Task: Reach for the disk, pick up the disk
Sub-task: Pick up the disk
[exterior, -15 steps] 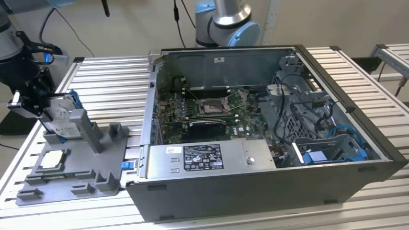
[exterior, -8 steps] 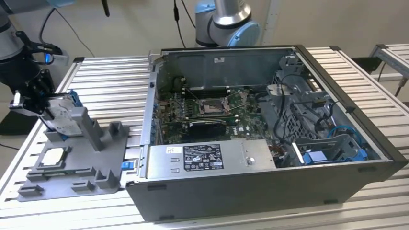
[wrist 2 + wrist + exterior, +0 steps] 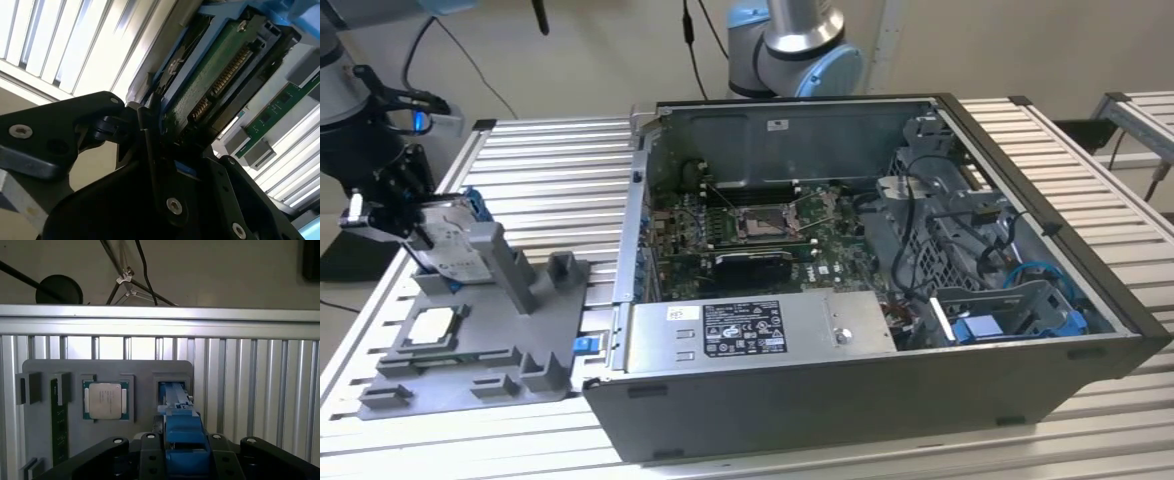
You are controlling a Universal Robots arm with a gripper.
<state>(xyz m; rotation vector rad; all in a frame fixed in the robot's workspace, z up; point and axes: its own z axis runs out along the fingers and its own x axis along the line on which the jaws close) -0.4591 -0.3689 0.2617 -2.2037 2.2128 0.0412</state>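
Note:
The disk [image 3: 444, 240] stands on edge in the grey fixture [image 3: 494, 350] at the exterior view's left, its blue bracket showing along the top. My gripper [image 3: 416, 215] comes at it from the left and is shut on the disk. In the first wrist view the blue bracket of the disk [image 3: 182, 432] sits tight between my black fingers [image 3: 150, 452]. In the second wrist view the disk [image 3: 210, 85] shows its green circuit board and connector, with a finger [image 3: 150, 135] pressed against its edge.
A square silver chip [image 3: 430, 327] [image 3: 106, 400] and a green memory stick [image 3: 59, 425] lie in the fixture's pockets. An open computer case [image 3: 881, 250] stands to the exterior view's right on the slatted aluminium table [image 3: 547, 170]. An arm's base [image 3: 794, 50] rises behind the case.

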